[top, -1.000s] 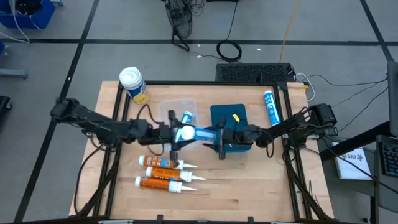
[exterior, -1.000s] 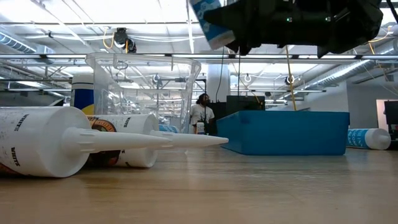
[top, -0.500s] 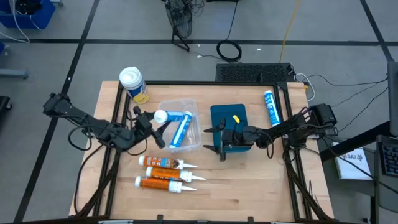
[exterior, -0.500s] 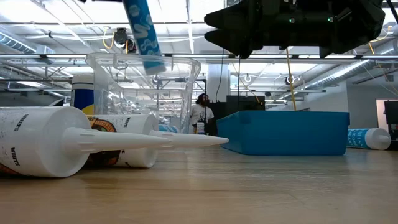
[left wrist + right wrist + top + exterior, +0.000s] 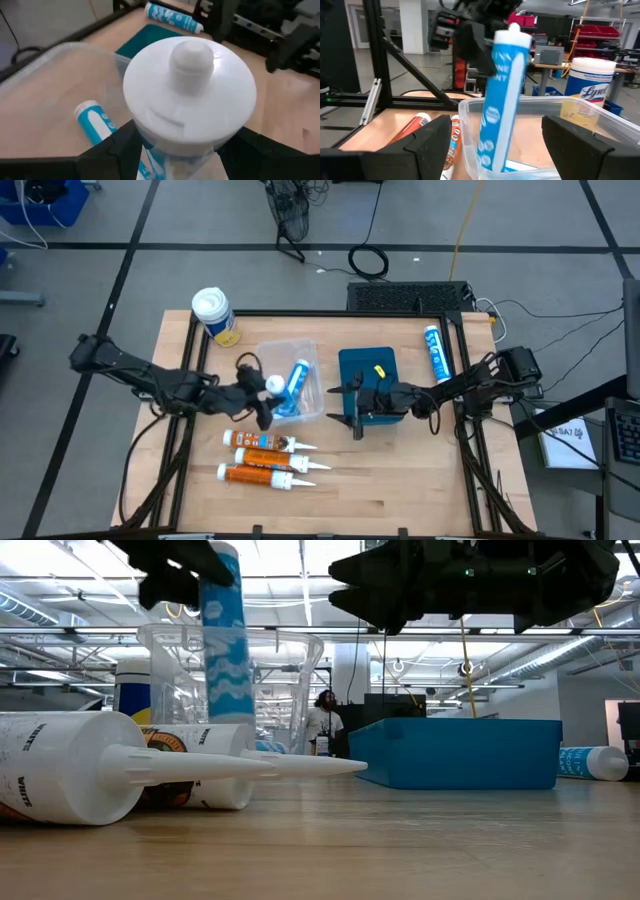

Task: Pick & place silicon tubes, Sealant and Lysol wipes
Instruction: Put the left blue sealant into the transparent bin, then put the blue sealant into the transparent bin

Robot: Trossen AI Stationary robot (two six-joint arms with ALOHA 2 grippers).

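Clamping a slim blue silicone tube point(image 5: 227, 635) near its white cap, long axis upright, the left gripper point(image 5: 262, 394) hangs over the clear plastic bin point(image 5: 314, 352), while the right gripper point(image 5: 352, 396), jaws apart, waits above the blue box point(image 5: 372, 358).

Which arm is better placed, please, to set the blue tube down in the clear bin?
Left: its gripper holds the blue tube upright in the clear bin. The right gripper hovers, open and empty, over the teal box.

Held tube point(image 5: 501, 95): blue with white wave pattern, white cap. Lysol wipes point(image 5: 214, 315) — white lid, yellow label. Bin point(image 5: 268, 352): clear, colourless. Box point(image 5: 362, 364): teal-blue, with a yellow mark. Cartridges point(image 5: 262, 459) — orange bodies, white nozzles. Table point(image 5: 400, 490): light wood grain.
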